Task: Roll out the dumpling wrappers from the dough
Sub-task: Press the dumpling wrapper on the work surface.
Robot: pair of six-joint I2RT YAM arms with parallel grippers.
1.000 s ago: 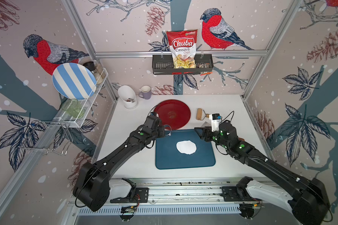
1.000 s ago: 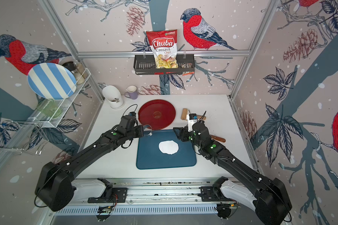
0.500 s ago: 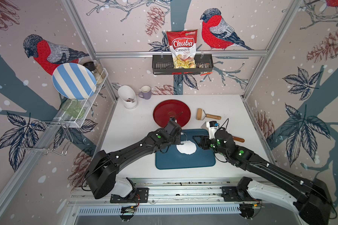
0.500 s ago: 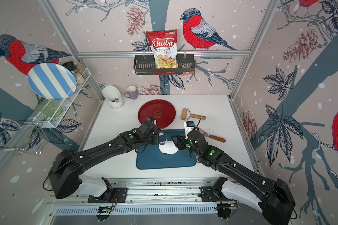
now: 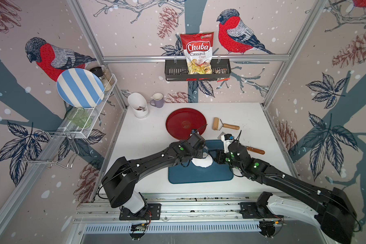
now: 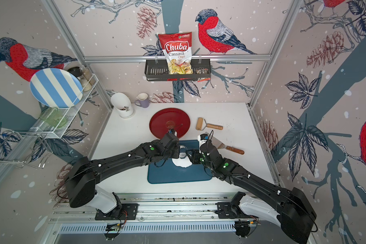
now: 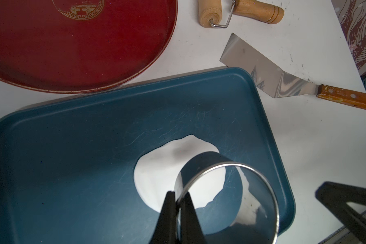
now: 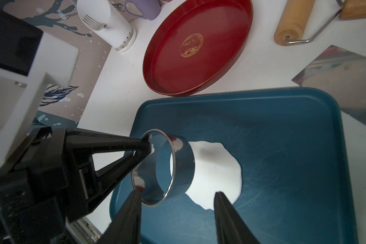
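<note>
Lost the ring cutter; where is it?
In both wrist views the ring cutter sits pinched in the left gripper, over the dough on the blue tray.

It's a mock kitchen built inside a metal frame [image 5: 135, 59] and papered with bird wallpaper [image 5: 237, 36]. A striped plate [image 5: 80, 87] stands in a rack [image 5: 89, 124] on the left, and a mug [image 5: 157, 100] sits by the far wall.

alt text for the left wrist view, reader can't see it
The left gripper pinches the wall of a metal ring cutter over flat white dough on a blue tray. Beyond lie a red plate, a wooden roller and a metal spatula on the table.
</note>
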